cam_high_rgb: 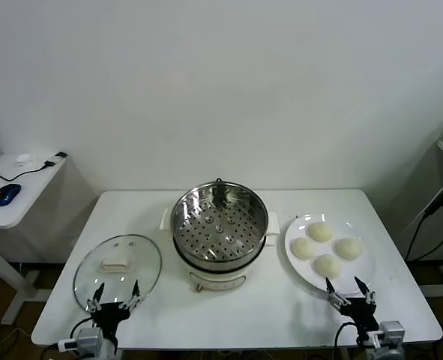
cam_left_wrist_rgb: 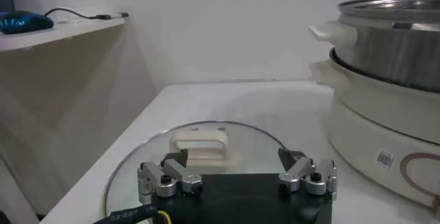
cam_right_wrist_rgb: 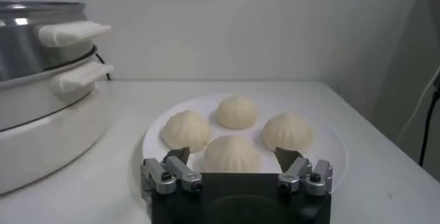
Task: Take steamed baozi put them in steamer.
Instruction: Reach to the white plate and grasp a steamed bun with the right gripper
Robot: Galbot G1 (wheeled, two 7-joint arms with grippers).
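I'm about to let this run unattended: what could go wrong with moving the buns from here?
1. The four steamed baozi sit packed together on the plate; the open right gripper could nudge a neighbour while closing on the nearest one.
2. The buns look soft, so a hard squeeze may dent them.
3. The steamer has a tall rim; a low carry could clip it. The open left gripper waits by the glass lid.

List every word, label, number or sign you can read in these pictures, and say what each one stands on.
No text reads clearly anywhere.
Small square code sticker on the steamer base: too small to read.
Printed characters on the black cable by the left gripper, at the picture's lower edge: too blurred to read.
Baozi, plate, glass lid: no markings visible.
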